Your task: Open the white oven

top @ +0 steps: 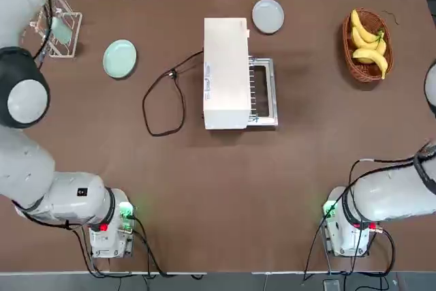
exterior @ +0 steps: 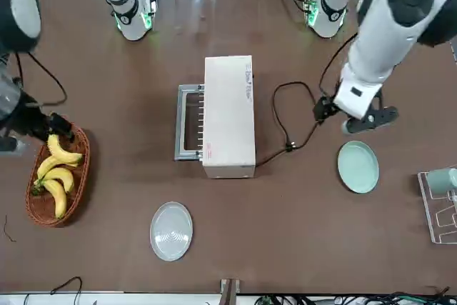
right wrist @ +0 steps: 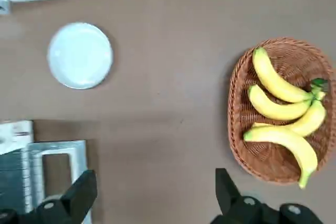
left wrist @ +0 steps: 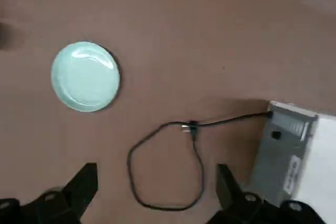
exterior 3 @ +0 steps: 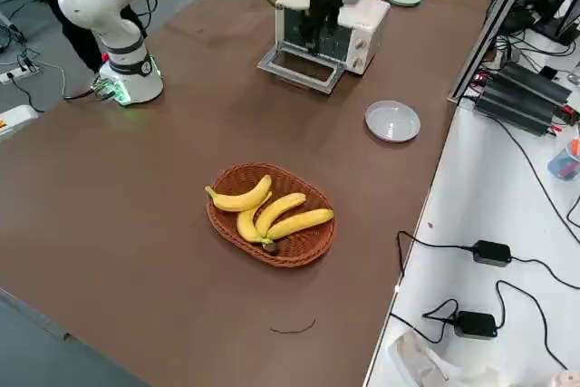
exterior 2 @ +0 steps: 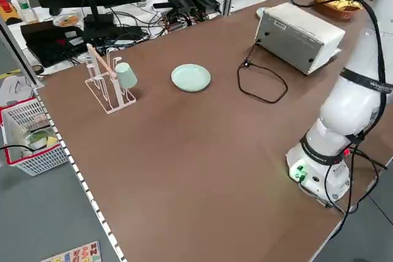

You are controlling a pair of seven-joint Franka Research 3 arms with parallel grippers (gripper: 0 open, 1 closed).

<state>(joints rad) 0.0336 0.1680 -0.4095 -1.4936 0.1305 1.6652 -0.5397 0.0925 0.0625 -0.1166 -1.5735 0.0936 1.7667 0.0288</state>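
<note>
White oven (top: 225,73) mid-table, door (top: 264,92) already dropped flat toward right gripper (right wrist: 152,195); left gripper (left wrist: 155,192) behind it above cord (left wrist: 173,166); both sets of fingers spread wide, empty.

left tool (left wrist: 155,192): raised, fingers spread | right tool (right wrist: 152,195): raised, fingers spread
</note>
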